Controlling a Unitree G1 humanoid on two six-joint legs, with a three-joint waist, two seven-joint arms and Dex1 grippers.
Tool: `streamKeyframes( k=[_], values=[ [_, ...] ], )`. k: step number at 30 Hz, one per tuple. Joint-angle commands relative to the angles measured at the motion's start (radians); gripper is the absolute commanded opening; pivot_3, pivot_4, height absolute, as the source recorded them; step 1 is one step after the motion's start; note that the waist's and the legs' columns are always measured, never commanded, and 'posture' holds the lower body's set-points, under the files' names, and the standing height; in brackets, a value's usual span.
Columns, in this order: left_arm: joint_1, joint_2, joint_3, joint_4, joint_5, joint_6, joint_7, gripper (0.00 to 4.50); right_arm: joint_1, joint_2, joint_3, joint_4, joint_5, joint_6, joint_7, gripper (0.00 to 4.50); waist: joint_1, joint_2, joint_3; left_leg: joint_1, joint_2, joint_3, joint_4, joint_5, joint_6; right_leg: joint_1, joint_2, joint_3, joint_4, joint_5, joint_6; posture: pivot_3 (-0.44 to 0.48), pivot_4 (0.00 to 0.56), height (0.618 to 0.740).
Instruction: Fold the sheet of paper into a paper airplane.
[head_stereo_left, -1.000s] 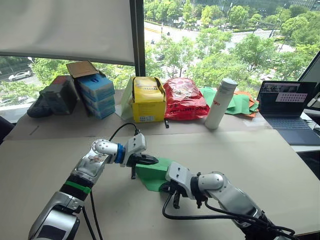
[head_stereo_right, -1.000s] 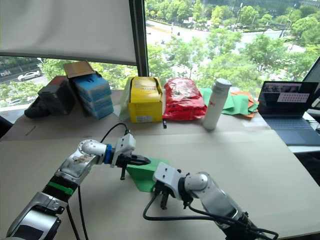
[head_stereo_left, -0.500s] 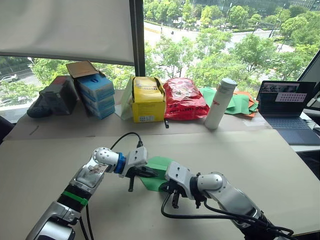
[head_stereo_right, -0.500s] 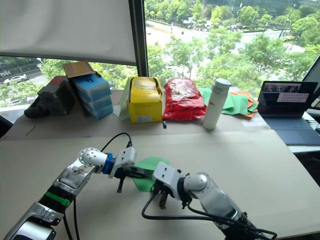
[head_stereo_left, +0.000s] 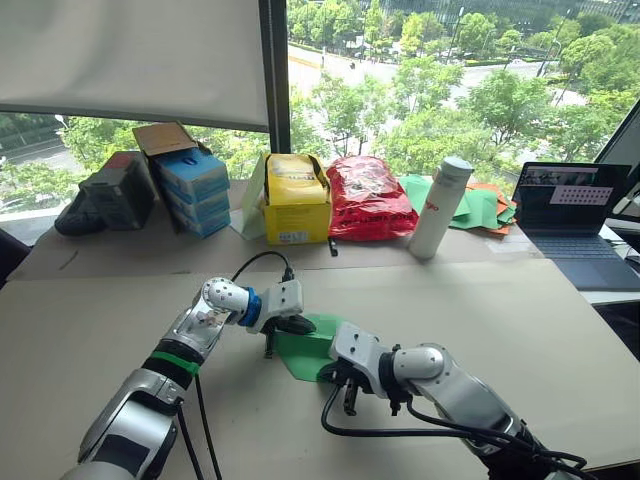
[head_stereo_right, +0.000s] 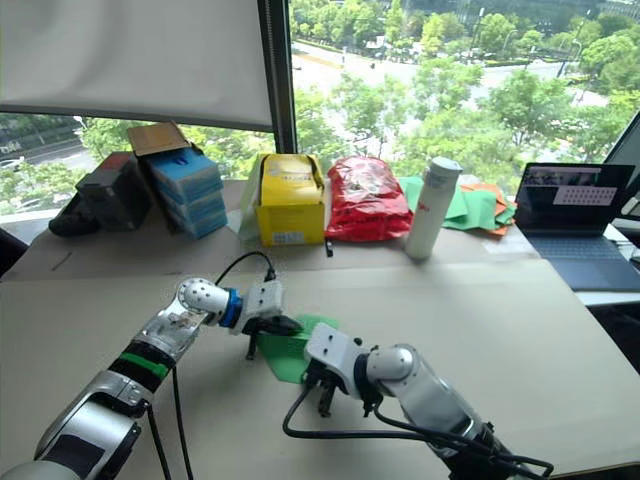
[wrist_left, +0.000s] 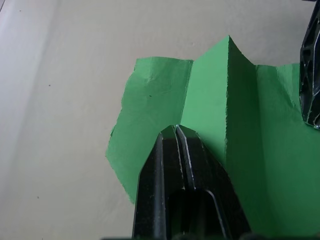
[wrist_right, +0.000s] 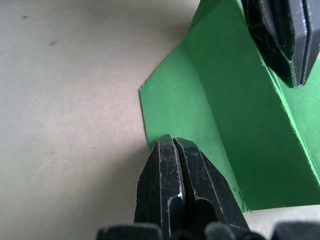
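A: Where is the sheet of paper (head_stereo_left: 308, 345)?

B: Mid-table, at six o'clock from the yellow box (head_stereo_left: 296, 199), half-folded. The left gripper (wrist_left: 176, 131) and right gripper (wrist_right: 171, 141) both press on it with fingers pressed together.

A: The risk?

B: Probably the thin sheet skidding or tearing if either tip drags, skewing the crease.

Upper-floor office/lab w/ big window (head_stereo_left: 450, 80), laptop (head_stereo_left: 575, 215), worktable (head_stereo_left: 560, 330), boxes (head_stereo_left: 190, 190) along sill.
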Motion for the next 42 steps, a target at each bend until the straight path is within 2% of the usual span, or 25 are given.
streamKeyframes(
  k=[1,9,15,19,26,31,35,42],
  values=[
    [-0.017,0.001,0.018,-0.037,-0.017,-0.017,-0.039,0.0,0.013,-0.011,0.008,0.025,-0.004,0.045,-0.02,0.03,0.0,0.0,0.0,0.0,0.0,0.0,0.0,0.0,0.0,0.0,0.0,0.0,0.0,0.0,0.0,0.0,0.15,0.74],
    [0.079,0.05,0.036,-0.232,-0.055,0.078,-0.08,0.0,0.012,-0.005,0.006,0.027,-0.006,0.058,-0.034,0.03,-0.002,0.0,0.0,0.0,0.0,0.0,0.0,0.0,0.0,0.0,0.0,0.001,0.0,0.0,0.0,0.0,0.15,0.74],
    [0.139,0.07,0.04,-0.308,-0.05,0.124,-0.055,0.0,0.007,-0.004,0.003,0.029,-0.005,0.066,-0.039,0.03,-0.002,0.0,0.0,0.0,0.0,0.0,0.0,0.0,0.001,0.0,-0.001,0.001,0.001,0.0,0.0,0.0,0.15,0.74],
    [0.165,0.065,0.056,-0.364,-0.06,0.158,-0.023,0.0,0.012,-0.024,-0.021,-0.037,0.025,0.102,-0.025,0.03,0.0,0.0,0.0,0.0,0.0,0.0,0.0,0.0,0.001,0.0,-0.001,0.001,0.001,0.0,0.0,0.0,0.15,0.74],
    [0.205,0.069,0.054,-0.435,-0.062,0.181,0.008,0.0,0.035,-0.074,-0.157,-0.257,0.197,0.238,0.029,0.03,0.007,0.0,0.0,-0.004,0.0,0.0,0.002,-0.001,0.002,-0.002,-0.003,0.0,-0.002,0.001,0.002,0.0,0.15,0.74],
    [0.243,0.079,0.052,-0.478,-0.065,0.191,0.017,0.0,-0.044,-0.019,-0.29,-0.238,0.307,0.26,0.01,0.03,0.003,0.0,0.0,-0.004,0.0,0.0,0.002,-0.002,0.004,-0.002,-0.002,0.0,-0.002,0.001,0.002,0.0,0.15,0.74],
    [0.261,0.081,0.049,-0.507,-0.065,0.204,0.028,0.0,-0.083,0.002,-0.21,-0.166,0.264,0.223,-0.042,0.03,0.004,0.0,0.0,-0.003,0.0,-0.001,0.002,-0.002,0.003,-0.002,-0.002,0.0,-0.001,0.001,0.002,0.0,0.15,0.74],
    [0.284,0.077,0.078,-0.551,-0.092,0.238,0.067,0.0,-0.03,-0.05,-0.032,-0.052,0.156,0.114,-0.083,0.03,0.005,0.0,0.0,-0.005,-0.001,0.0,0.003,0.0,0.0,-0.001,-0.003,0.0,-0.003,0.002,0.004,0.0,0.15,0.74]
  ],
)
